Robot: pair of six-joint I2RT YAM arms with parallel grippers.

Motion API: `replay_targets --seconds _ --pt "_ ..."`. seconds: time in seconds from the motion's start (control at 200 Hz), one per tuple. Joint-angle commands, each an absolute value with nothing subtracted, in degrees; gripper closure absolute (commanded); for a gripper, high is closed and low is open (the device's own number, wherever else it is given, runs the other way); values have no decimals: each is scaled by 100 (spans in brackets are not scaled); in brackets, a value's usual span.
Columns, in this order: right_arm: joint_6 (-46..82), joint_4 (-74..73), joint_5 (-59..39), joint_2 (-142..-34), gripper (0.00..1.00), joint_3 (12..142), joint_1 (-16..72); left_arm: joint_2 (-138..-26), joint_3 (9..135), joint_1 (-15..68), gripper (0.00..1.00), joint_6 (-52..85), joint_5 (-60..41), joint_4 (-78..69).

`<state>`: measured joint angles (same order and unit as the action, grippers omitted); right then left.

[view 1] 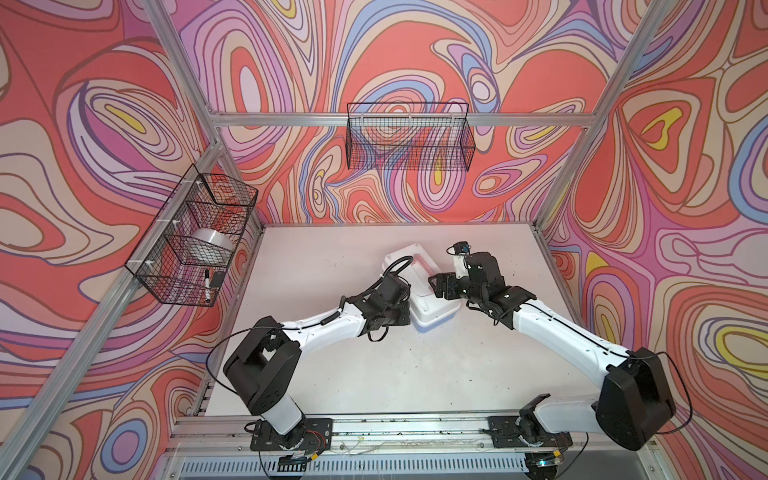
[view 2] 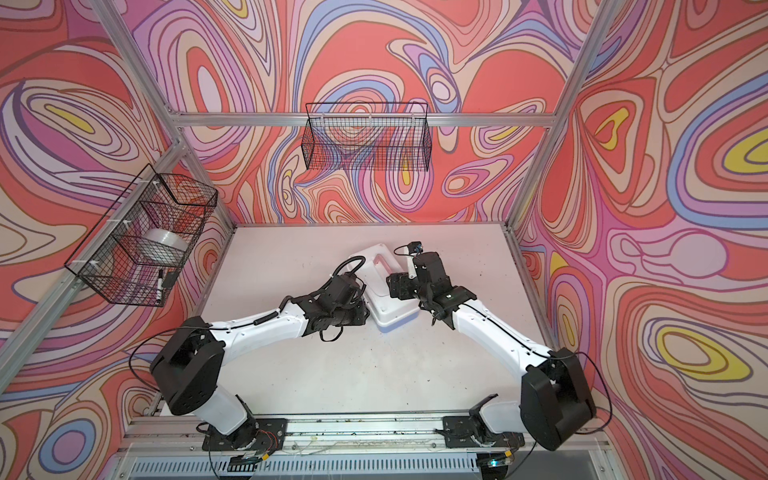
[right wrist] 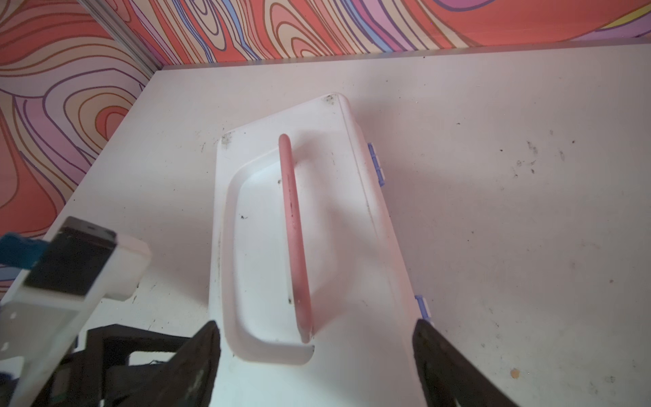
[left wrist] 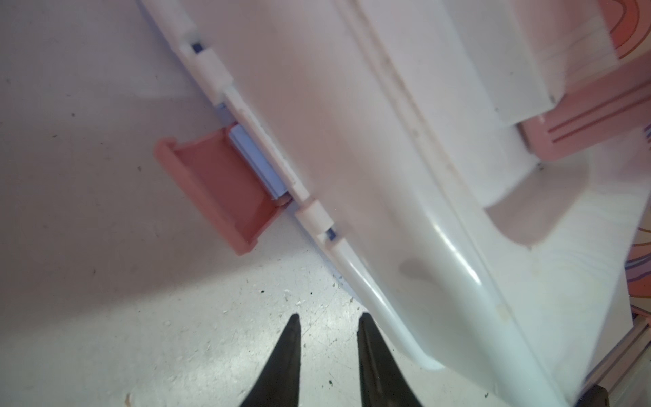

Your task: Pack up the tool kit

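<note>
The tool kit (view 1: 432, 309) (view 2: 392, 309) lies slantwise in the middle of the table with its white lid down and its pink handle (right wrist: 294, 229) standing up. Its pink latch (left wrist: 218, 183) sticks out flat from the side over the table, baring the blue base (left wrist: 260, 165) behind it. My left gripper (left wrist: 329, 315) is low beside that side, a little short of the latch, its fingers slightly apart with only table between them. My right gripper (right wrist: 317, 326) (view 1: 438, 286) stands wide open astride the lid's near end; I cannot tell if its fingers touch.
A black wire basket (view 1: 195, 237) on the left wall holds a tape roll (view 1: 212, 249) and a marker (view 1: 206, 284). Another wire basket (view 1: 409, 137) hangs on the back wall. The left arm's wrist (right wrist: 70, 282) sits close beside the kit. Blue hinges (right wrist: 375, 162) line the kit's far side.
</note>
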<state>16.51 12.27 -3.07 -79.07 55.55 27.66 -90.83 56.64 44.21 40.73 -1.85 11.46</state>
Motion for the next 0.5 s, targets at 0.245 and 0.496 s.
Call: replay_targets --seconds 0.245,0.496 --pt "1581 860 -1266 -8487 21 5975 2759 -7929 4777 4106 65 4261 264 1091" --pt "1591 868 -1292 -8548 23 5976 2946 -7725 4305 3729 65 4283 192 1020"
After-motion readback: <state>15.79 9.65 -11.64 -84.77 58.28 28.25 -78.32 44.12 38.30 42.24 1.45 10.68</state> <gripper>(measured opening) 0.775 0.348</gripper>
